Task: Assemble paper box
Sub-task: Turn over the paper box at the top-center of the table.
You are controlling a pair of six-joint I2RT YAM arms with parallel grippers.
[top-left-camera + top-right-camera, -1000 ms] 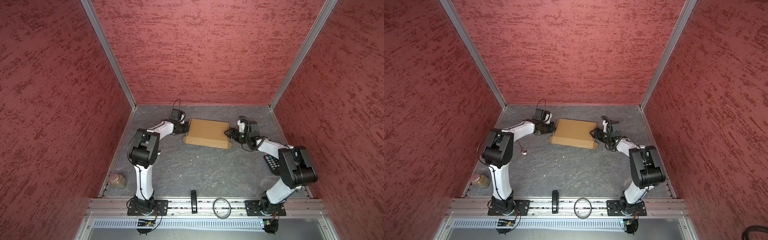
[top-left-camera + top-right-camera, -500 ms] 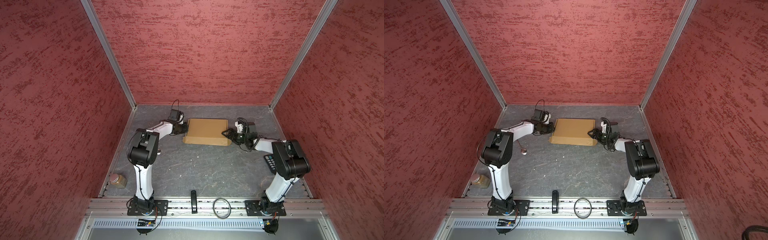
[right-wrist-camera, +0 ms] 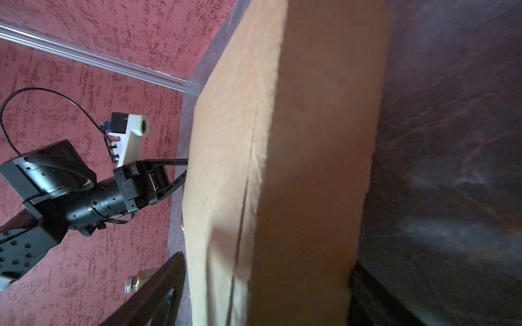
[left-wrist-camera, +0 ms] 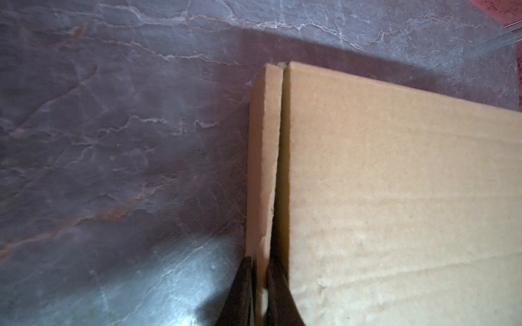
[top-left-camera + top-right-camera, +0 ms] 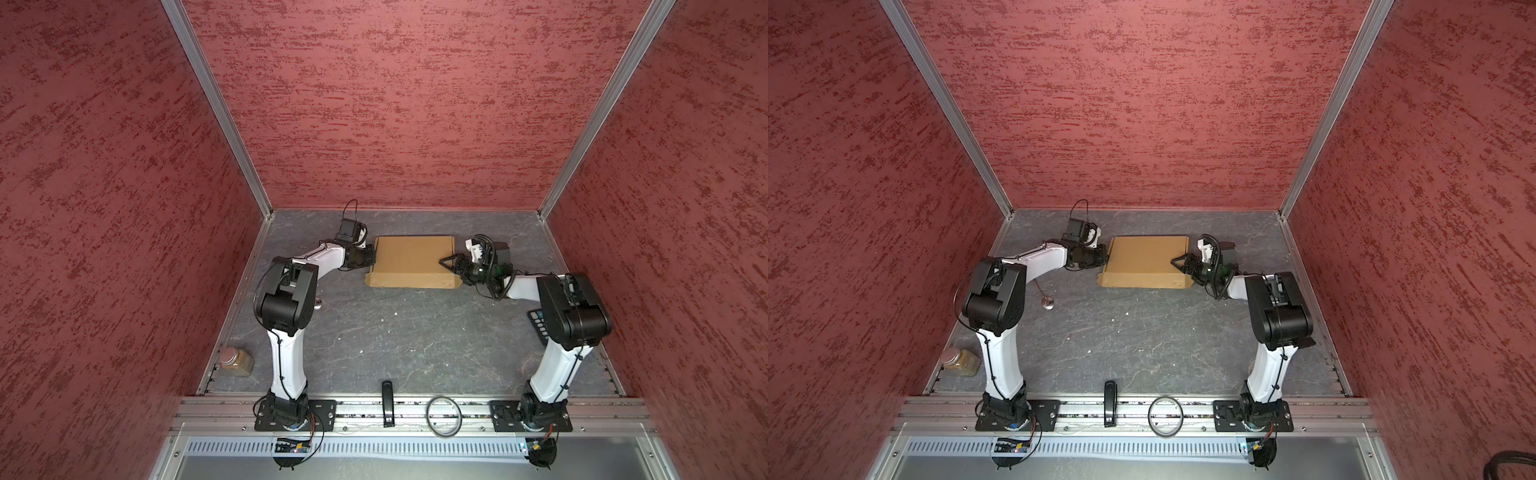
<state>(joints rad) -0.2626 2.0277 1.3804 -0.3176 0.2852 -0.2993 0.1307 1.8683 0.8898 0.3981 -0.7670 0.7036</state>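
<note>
This is looking like a robotics lab test cell. Red textured wall panels (image 5: 415, 104) are closing in a grey stone-patterned counter (image 5: 415, 340) on three sides, aluminium corner posts (image 5: 216, 108) joining them. A left arm (image 5: 286, 357) and a right arm (image 5: 557, 365) are standing bolted to an aluminium rail (image 5: 365, 409) along the front edge, with bare cables (image 5: 279, 365) and a small circuit board (image 5: 291, 447) hanging exposed below.

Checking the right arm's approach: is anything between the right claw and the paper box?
Nothing visible does. The right claw is at the paper box's right end, its fingers spread on either side of it; whether they press it is unclear. The left claw pinches a flap at the opposite end.
</note>
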